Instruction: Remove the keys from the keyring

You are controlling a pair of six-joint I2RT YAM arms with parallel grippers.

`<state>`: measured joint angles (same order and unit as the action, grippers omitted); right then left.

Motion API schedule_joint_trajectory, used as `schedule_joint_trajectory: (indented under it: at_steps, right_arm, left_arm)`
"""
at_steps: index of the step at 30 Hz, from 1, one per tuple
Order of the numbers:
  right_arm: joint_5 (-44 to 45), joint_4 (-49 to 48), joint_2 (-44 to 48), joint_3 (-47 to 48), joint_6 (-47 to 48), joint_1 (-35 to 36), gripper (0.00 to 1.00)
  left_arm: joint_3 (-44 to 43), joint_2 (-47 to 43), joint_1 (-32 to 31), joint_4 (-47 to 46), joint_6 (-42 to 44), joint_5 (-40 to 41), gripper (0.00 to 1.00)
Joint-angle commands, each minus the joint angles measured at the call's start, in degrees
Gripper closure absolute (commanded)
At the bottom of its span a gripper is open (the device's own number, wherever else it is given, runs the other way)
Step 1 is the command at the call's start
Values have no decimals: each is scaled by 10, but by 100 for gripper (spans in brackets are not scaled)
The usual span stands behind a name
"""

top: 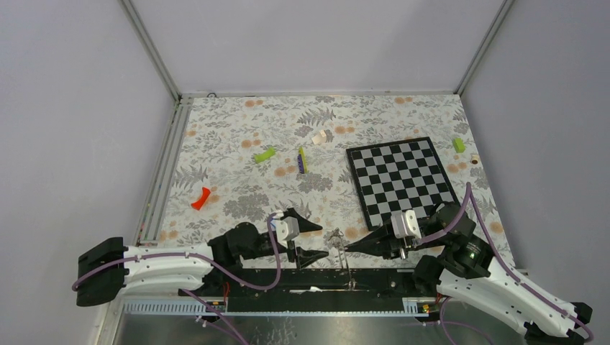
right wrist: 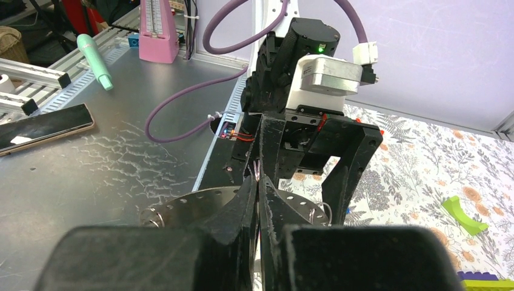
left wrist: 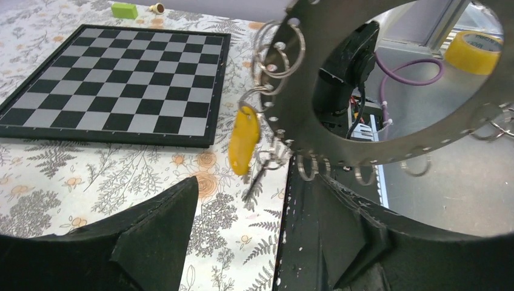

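Black fingers (left wrist: 154, 233) of our left gripper (left wrist: 242, 191) fill the foreground of its wrist view, standing well apart with nothing between them. We judge they are spread to take the yellow key (left wrist: 244, 140), which hangs just beyond them by a small split loop from the rim of the ring (left wrist: 295, 103).

The ring is off the table (left wrist: 73, 182), held upright over its near edge between the two arms, not far from the board (left wrist: 115, 79). Our right gripper (right wrist: 259, 197) is clamped on the ring's rim, its fingers pressed together on the thin metal. That grip looks meant to steady the hoop so that the key dangles free and faces the left arm.

More small loops sit along the rim; we cannot tell whether other keys hang on them. The yellow key is not yet off, so we take this step to be the reach for it. The next move calls for closing on the tag without knocking the ring. The key hangs loose, and a thin rim could twist in the pinch.
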<state>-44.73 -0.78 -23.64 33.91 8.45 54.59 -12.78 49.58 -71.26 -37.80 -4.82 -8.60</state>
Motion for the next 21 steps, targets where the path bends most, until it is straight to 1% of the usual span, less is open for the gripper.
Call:
schedule_joint_trajectory:
  at_steps: [1, 5, 13, 16, 18, 21]
  right_arm:
    - [-9, -49, -1, 16, -9, -1, 100]
    - [-13, -59, -6, 15, -11, -1, 100]
    - [-36, -79, -17, 12, -34, -1, 100]
    - [-37, -80, -14, 11, -37, -1, 100]
    - [-37, -80, -14, 10, -37, -1, 100]
    - [-39, -81, -14, 12, -39, -1, 100]
  left_arm:
    - [-21, 4, -14, -63, 20, 4, 25]
    - [-29, 18, -24, -66, 30, 21, 24]
    - [-38, 46, -27, -77, 61, 102, 24]
    - [-40, 50, -27, -78, 63, 96, 26]
    - [-42, 53, -27, -77, 64, 89, 30]
    - [-46, 58, -27, -81, 62, 56, 33]
